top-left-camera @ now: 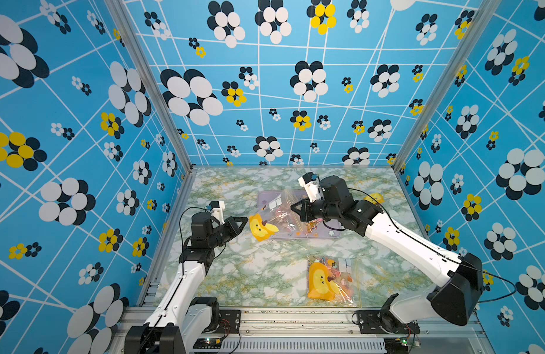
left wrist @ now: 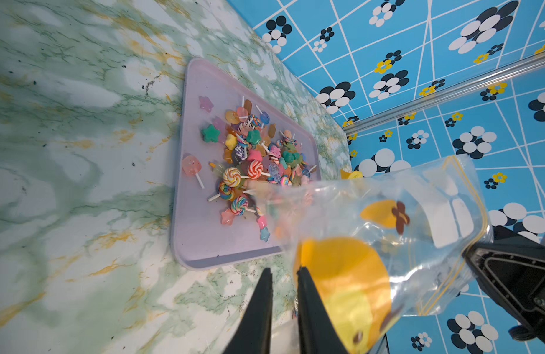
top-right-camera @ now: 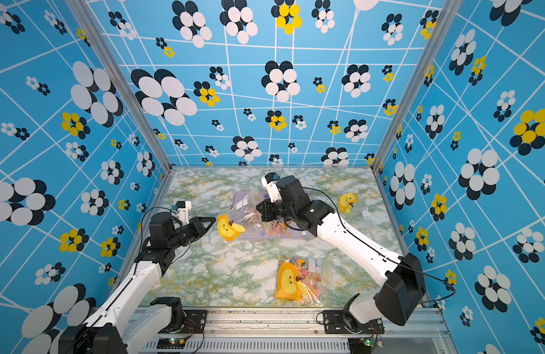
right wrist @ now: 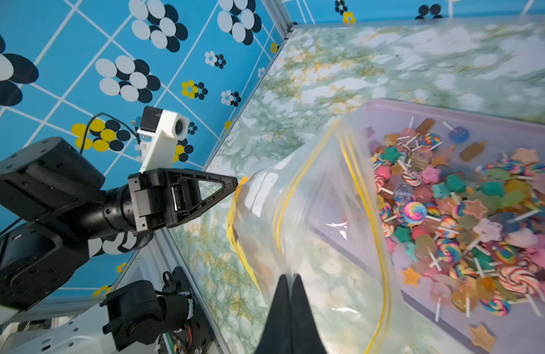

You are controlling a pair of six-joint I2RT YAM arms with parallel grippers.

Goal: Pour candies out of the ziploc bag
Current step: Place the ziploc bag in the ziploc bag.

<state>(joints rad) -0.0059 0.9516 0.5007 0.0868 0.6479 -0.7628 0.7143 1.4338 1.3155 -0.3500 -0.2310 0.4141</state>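
- The right gripper [right wrist: 291,277] presses its black, tapered fingers together on the clear, crinkled film of the ziploc bag [right wrist: 320,214]. The bag hangs tilted from the gripper over the tray [right wrist: 510,331], with yellow zip lines curving across the film.
- The left gripper [left wrist: 283,271] stands with a narrow gap between its fingers, and the bench shows through the gap. The bag's yellow printed corner sits just beside its tips; I cannot tell whether they touch.
- The candies [left wrist: 252,159] lie heaped on the tray, beyond the left gripper's tips and beneath the right gripper. They are glossy swirl lollipops on thin pale sticks, stars and ice-lolly shapes. Whether any are inside the bag I cannot tell.
- The tray is shallow, smooth and lavender, with rounded corners and a low rim. Its floor is bare on the side nearest the left gripper.
- The bench [top-left-camera: 265,275] has a glossy green-and-white marble print. Open surface lies between the left gripper and a second bag [top-left-camera: 329,282], which lies flat near the front edge, well apart from both grippers.
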